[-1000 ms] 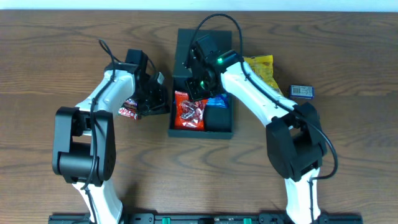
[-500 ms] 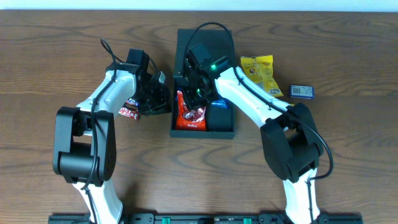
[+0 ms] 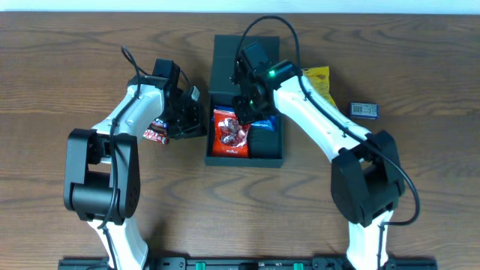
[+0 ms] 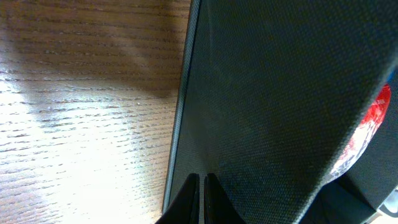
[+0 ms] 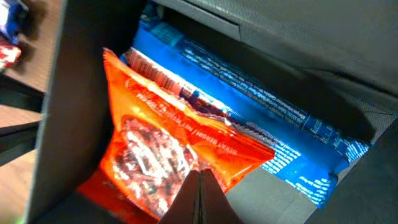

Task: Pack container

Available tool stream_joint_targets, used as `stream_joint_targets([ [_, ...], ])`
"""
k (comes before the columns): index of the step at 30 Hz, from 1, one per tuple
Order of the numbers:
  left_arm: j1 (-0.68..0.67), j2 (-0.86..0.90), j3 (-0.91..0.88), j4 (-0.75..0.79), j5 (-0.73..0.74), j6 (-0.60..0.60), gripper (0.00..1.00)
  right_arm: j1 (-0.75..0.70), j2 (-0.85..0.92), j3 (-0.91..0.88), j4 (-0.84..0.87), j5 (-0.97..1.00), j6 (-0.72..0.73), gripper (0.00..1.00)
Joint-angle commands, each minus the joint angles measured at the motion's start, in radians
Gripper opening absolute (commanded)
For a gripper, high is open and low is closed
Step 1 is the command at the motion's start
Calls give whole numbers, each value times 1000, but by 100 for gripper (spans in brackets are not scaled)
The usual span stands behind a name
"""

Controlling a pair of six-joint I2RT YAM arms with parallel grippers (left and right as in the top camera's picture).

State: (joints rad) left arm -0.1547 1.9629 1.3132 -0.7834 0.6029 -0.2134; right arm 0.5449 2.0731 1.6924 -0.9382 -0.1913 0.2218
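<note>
The dark grey container (image 3: 226, 64) lies open at mid table, its lid flap laid back toward the far side. Inside it lie a red snack packet (image 3: 231, 133) and a blue packet (image 3: 265, 123). My right gripper (image 3: 245, 112) hangs shut over the box's interior; in the right wrist view its tips (image 5: 199, 180) sit just above the red packet (image 5: 155, 143), beside the blue packet (image 5: 267, 124). Shut as well, my left gripper (image 3: 198, 120) presses against the container's left outer wall (image 4: 267, 93), fingertips (image 4: 202, 186) together with nothing between them.
A yellow packet (image 3: 318, 78) lies right of the box, partly under the right arm. Farther right is a small dark blue packet (image 3: 364, 110). A red and white candy bar (image 3: 155, 132) sits under the left arm.
The right gripper swung left over the red packet, then back right, and its elbow moved outward. The red packet now lies flatter. The left arm held still.
</note>
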Motion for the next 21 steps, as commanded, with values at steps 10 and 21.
stream_joint_targets([
  [10, -3, 4, -5, 4, 19, -12, 6, 8, 56, -143, 131, -40, 28, 1],
  [21, -3, 4, -5, 22, 19, -27, 6, 24, 61, -141, 179, -53, 24, 1],
])
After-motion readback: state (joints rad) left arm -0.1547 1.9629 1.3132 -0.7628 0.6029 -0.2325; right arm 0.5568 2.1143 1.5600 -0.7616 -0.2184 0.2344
